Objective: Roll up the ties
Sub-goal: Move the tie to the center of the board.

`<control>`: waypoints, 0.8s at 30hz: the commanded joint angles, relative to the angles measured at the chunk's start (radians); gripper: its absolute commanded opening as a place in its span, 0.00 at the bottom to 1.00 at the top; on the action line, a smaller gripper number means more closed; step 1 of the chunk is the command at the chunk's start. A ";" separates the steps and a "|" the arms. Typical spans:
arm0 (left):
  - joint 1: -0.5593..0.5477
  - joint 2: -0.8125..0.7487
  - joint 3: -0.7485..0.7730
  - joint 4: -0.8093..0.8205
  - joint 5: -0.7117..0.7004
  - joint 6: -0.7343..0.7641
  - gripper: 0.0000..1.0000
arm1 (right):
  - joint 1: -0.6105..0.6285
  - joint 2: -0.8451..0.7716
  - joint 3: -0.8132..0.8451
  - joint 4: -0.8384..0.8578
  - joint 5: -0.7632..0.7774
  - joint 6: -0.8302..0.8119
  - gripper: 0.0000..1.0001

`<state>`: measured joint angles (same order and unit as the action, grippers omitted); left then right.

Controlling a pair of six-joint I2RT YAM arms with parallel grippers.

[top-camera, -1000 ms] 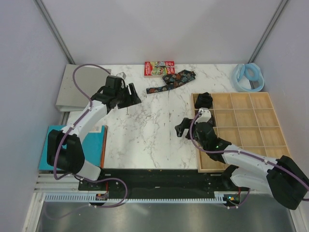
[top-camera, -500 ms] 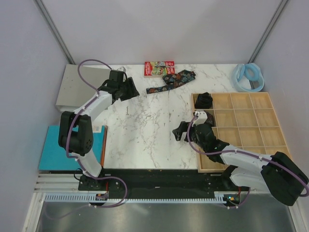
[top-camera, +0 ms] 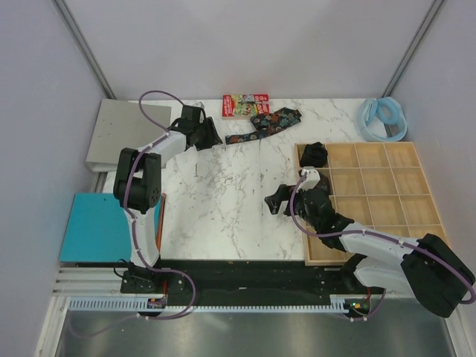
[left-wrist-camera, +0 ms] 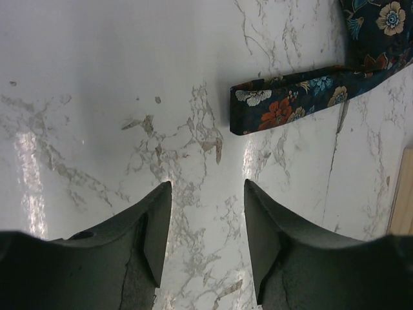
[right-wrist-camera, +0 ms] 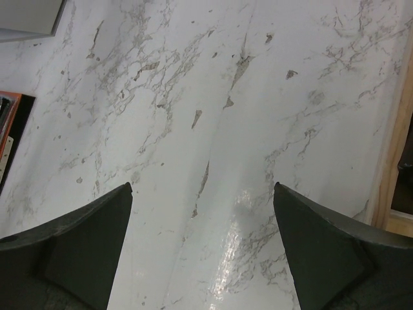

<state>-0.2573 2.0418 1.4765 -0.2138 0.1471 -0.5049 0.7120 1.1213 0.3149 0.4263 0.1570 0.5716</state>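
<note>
1. Well, the biggest change on the desk [top-camera: 223,208] is my left arm. Over the last second it has stretched across the far left part toward the back edge.
2. On the right stands the wooden tray [top-camera: 387,190]. One rolled tie [top-camera: 314,154] sits in its far-left corner compartment and another in the next one nearer the front, so I judge two ties finished.
3. My right hand [top-camera: 277,201] hovers just beside the tray's left edge. Its fingers are spread as wide as they go and hold nothing, and it has barely shifted.
4. My left hand [left-wrist-camera: 206,187] has been narrowing as it travelled. It is now roughly half open, with only bare marble between the fingers.
5. The loose tie [top-camera: 264,125] lies flat at the back, its wide end just beside the red box [top-camera: 244,105]. Its narrow tip is just ahead and to the right of my left fingers, untouched. I take this as the approach to start the third roll from that tip, and the hand needs to slide right before pinching.
</note>
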 commanded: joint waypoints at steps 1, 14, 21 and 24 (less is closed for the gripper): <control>0.003 0.089 0.106 0.060 0.072 0.031 0.54 | -0.032 0.003 -0.005 0.075 -0.045 0.004 0.98; 0.003 0.251 0.219 0.093 0.124 0.011 0.45 | -0.109 0.011 -0.034 0.131 -0.148 0.030 0.98; 0.004 0.277 0.228 0.106 0.123 -0.006 0.45 | -0.132 0.017 -0.042 0.149 -0.163 0.039 0.98; 0.003 0.274 0.216 0.114 0.135 -0.021 0.46 | -0.138 0.020 -0.043 0.154 -0.185 0.042 0.98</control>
<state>-0.2562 2.2894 1.6764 -0.1207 0.2676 -0.5049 0.5838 1.1343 0.2821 0.5240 0.0097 0.6006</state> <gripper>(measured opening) 0.456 0.982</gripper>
